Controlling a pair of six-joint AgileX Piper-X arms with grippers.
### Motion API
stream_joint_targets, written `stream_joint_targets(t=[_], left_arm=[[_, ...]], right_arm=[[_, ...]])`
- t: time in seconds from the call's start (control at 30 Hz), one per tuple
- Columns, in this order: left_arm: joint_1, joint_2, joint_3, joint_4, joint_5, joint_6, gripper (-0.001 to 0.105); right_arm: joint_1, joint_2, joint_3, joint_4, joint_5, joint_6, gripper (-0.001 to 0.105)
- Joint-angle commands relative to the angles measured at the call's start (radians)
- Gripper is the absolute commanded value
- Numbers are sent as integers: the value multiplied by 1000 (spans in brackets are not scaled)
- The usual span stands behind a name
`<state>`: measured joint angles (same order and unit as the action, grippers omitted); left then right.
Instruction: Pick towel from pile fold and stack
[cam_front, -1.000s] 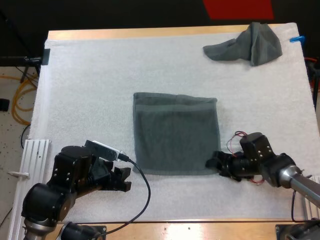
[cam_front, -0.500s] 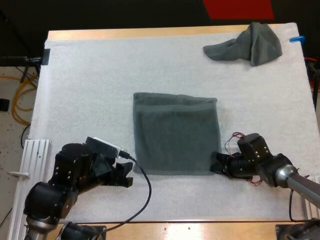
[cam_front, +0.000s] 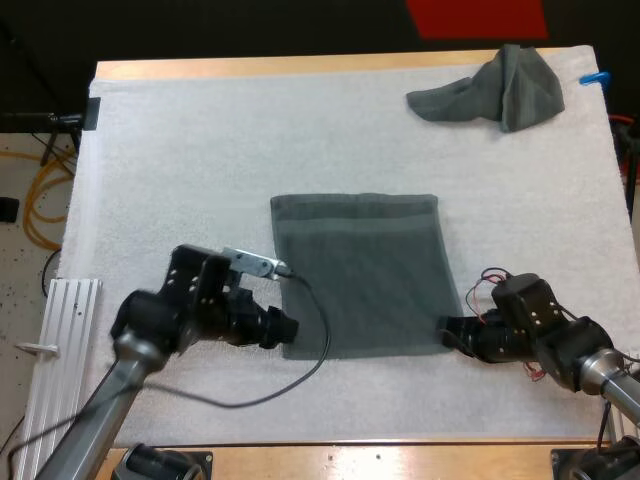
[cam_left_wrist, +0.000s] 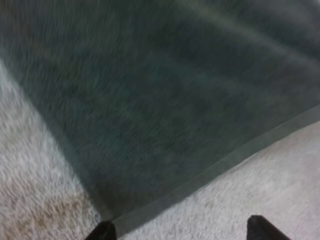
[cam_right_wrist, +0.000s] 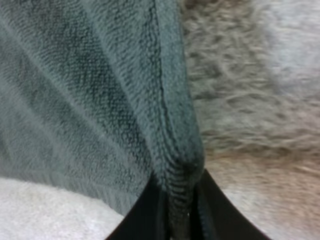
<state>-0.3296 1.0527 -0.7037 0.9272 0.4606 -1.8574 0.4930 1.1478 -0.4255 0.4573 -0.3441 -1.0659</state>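
Observation:
A dark grey-green towel (cam_front: 360, 275) lies flat in the middle of the white mat (cam_front: 180, 150). My right gripper (cam_front: 447, 335) is at its near right corner; in the right wrist view the fingers (cam_right_wrist: 145, 210) pinch the towel's hem (cam_right_wrist: 175, 200) from both sides. My left gripper (cam_front: 285, 330) is at the towel's near left corner. In the left wrist view its fingertips (cam_left_wrist: 102, 231) stand apart just off the towel's (cam_left_wrist: 150, 100) edge, nothing between them. A crumpled towel (cam_front: 495, 88) sits at the mat's far right corner.
A metal rail (cam_front: 65, 320) runs along the table's near left edge. Bare mat surrounds the flat towel on all sides. The wooden table edge (cam_front: 300, 66) shows beyond the mat's far side.
My right gripper closed on the towel's near right corner. My left arm swung forward and right to the near left corner. The towel shifted slightly right and looks flatter.

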Motion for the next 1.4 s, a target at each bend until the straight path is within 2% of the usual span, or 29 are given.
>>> stream_joint_targets(t=[0.0, 0.33, 0.5, 0.87, 0.97, 1.03, 1.17, 1.37], left_arm=[[-5, 29, 0, -13, 9, -8, 53], [-5, 312, 0, -51, 36, 0, 53], [-5, 403, 0, -99, 167, 7, 53], [-5, 463, 0, -118, 125, -7, 53], [-19, 463, 0, -121, 50, -7, 53], [-49, 463, 0, -131, 12, -7, 49], [-141, 463, 0, -172, -14, -36, 37], [-302, 463, 0, -272, -25, -101, 13]], right_arm=[[-1, -8, 1, 21, 12, -15, 1], [-1, -8, 1, 26, 27, -15, 1], [-1, -8, 1, 27, 27, -15, 1], [-1, -8, 1, 27, 27, -15, 1], [-1, -8, 1, 27, 28, -15, 1], [-1, -8, 1, 27, 30, -15, 1], [-1, -8, 1, 27, 30, -15, 1], [-1, -8, 1, 27, 30, -15, 1]])
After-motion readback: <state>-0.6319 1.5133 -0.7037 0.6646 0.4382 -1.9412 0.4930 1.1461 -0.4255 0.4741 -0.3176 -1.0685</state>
